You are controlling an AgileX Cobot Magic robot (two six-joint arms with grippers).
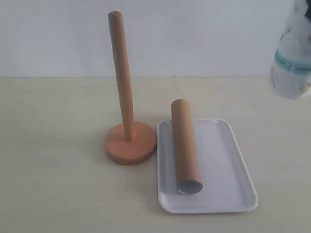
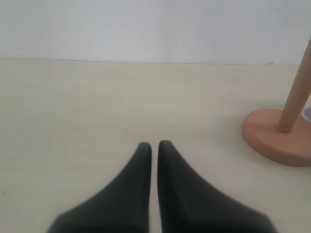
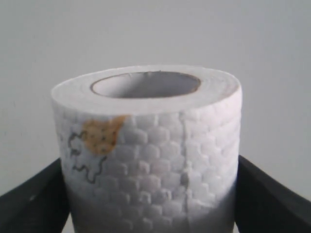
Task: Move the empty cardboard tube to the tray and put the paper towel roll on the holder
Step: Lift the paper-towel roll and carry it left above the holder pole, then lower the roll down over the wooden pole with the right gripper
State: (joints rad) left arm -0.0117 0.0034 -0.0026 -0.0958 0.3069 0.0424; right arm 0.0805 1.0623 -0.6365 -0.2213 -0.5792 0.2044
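The empty cardboard tube [image 1: 187, 145] lies lengthwise in the white tray [image 1: 228, 165], which sits at 3 o'clock of the wooden holder [image 1: 127, 131]. Up at 2 o'clock, the right gripper [image 3: 150, 194] clasps the paper towel roll [image 3: 148, 145] aloft, jaws spread to its width. The left gripper [image 2: 154, 145] hangs over the table [image 2: 73, 107], jaws pressed together and empty.

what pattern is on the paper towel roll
The paper towel roll is white, honeycomb-embossed, with a yellow, dark-outlined cartoon print; right wrist view shows it best.

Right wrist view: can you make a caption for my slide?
The tool holds the roll, hollow core showing.
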